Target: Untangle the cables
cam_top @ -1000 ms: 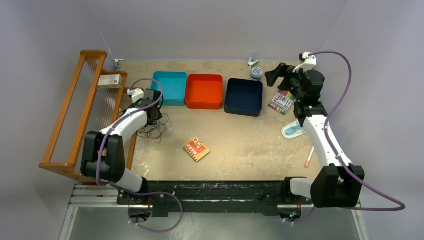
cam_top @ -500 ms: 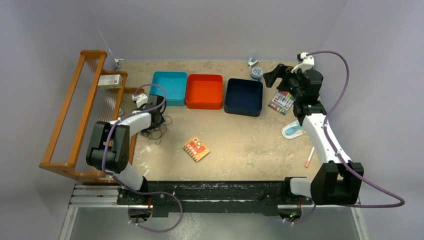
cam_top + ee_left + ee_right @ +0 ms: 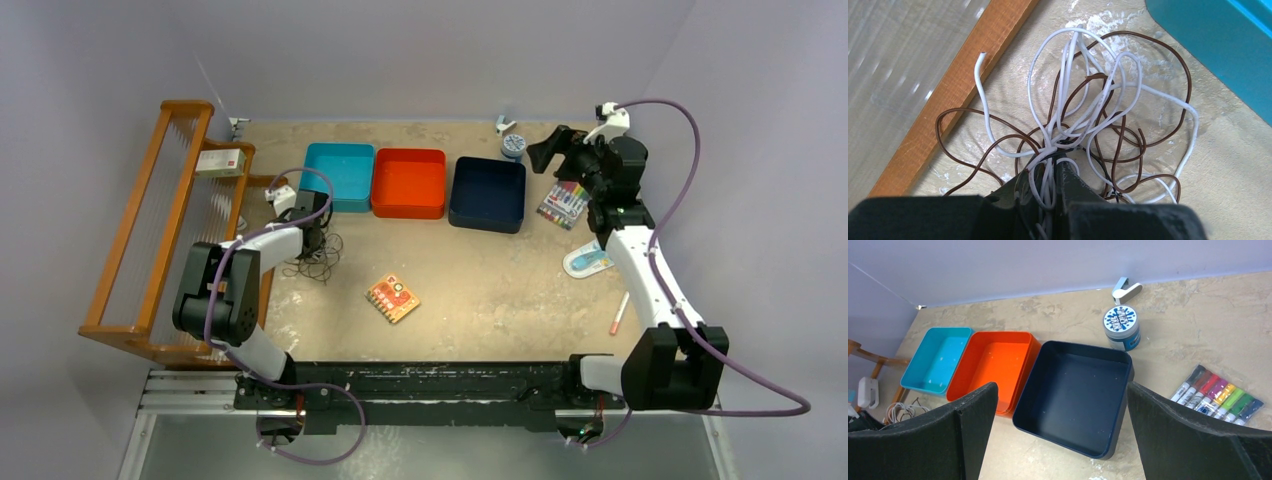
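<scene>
Nearest the arm bases, an orange card packet (image 3: 392,298) lies flat mid-surface, and a pen (image 3: 619,313) sits at lower right. Moving up the left side, the left fingers (image 3: 1071,176) are pressed together, pinching a bunch of white strands where the tangle knots. And there are the cables (image 3: 1075,131), white and brown loops fanned out on the surface (image 3: 500,270), just beside the wooden rack (image 3: 150,230) and below the teal bin (image 3: 340,175). In the overhead view the pile shows at centre left. Further back, the orange bin (image 3: 408,183) and the navy bin (image 3: 487,193) stand side by side. At upper right, the right fingers (image 3: 968,410) are spread wide with nothing between them, high above the navy bin, markers (image 3: 563,203) to the right. A paint jar (image 3: 513,146) stands by the far wall.
</scene>
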You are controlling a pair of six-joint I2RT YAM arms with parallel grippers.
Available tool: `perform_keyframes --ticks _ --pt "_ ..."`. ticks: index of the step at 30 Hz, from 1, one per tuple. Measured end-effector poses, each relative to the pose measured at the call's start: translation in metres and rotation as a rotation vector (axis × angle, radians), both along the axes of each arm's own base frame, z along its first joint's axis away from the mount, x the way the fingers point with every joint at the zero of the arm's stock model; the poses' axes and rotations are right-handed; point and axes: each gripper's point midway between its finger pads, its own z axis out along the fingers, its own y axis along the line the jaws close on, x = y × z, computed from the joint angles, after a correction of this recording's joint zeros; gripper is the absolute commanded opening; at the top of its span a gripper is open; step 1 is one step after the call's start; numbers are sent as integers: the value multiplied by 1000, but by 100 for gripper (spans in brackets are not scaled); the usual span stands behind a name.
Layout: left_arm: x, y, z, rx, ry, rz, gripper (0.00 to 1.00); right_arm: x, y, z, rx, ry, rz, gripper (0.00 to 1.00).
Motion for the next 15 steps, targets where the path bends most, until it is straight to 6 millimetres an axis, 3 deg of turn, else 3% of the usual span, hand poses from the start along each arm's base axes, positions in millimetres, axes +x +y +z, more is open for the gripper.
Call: perform_keyframes --ticks 8,11,15 --pt "-5 2 6 18 8 -6 0 -5 -1 10 6 -19 -9 99" --pt "-10 2 21 50 4 -20 0 -9 -4 22 6 -54 -26 98" --pt "-3 -10 55 59 -65 -66 0 -14 -5 39 13 -102 -36 98"
